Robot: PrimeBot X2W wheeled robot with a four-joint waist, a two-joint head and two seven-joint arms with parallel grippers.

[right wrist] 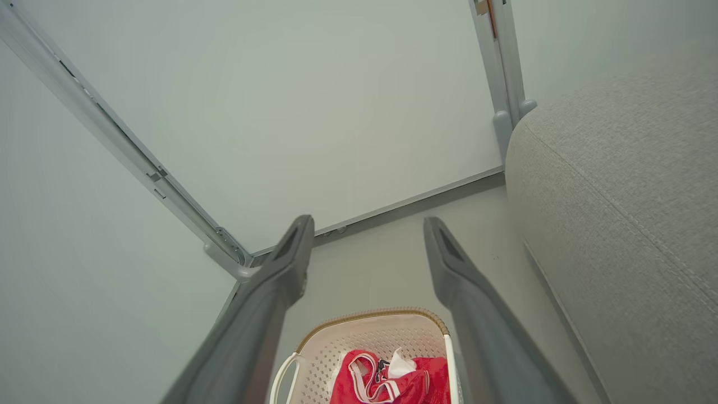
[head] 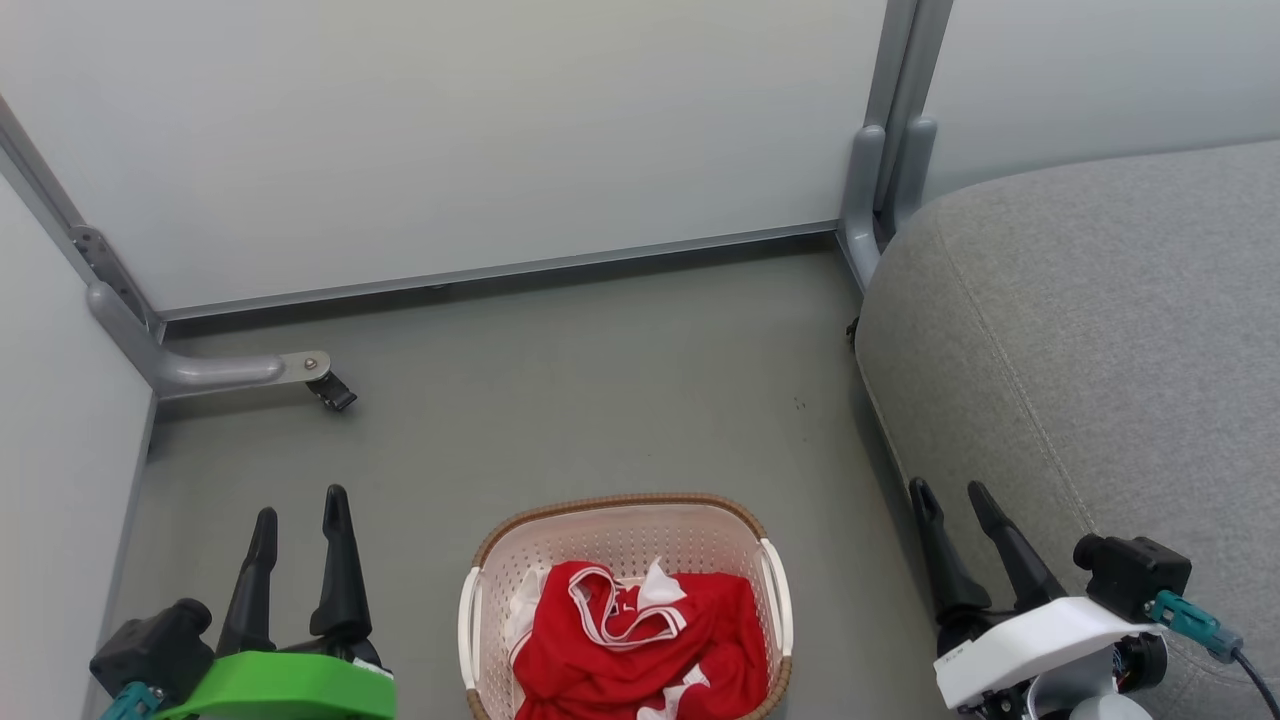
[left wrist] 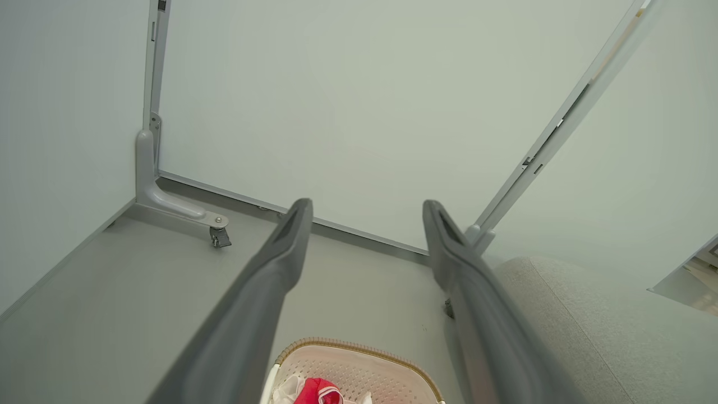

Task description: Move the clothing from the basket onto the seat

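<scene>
Hovering at the near edge of the head view, both pincers are standing wide open and carrying nothing. The left pincer (head: 300, 505) is sitting to the left of the basket, and the right pincer (head: 948, 490) is sitting to its right, just beside the front edge of the seat. In each wrist view the two dark fingers (left wrist: 280, 252) are spreading well apart, with nothing caught between them.

Between the two pincers, the basket (head: 620, 503) is resting on the floor (head: 600, 380). The clothing (head: 640, 640) is lying bunched inside it, red fabric with white trim looping across the top and a white scrap poking up. It is filling the near part of the basket, while the far perforated wall is showing bare. Neither pincer is touching the basket or the clothing.

Further out, the seat (head: 1100, 330) is rising on the right, and the grey cushion top that is showing is carrying nothing red. Beyond the floor, pale wall panels (head: 450, 130) are closing off the corner, with a grey metal foot (head: 230, 372) jutting out at the left.

Judging from this, the task is only beginning. Nothing is lying on the seat, so every step is remaining: reaching down into the basket, gripping the fabric, lifting it clear of the rim and carrying it rightward onto the cushion. How many garments are bundled there I cannot tell, so more than one trip may be needed.
</scene>
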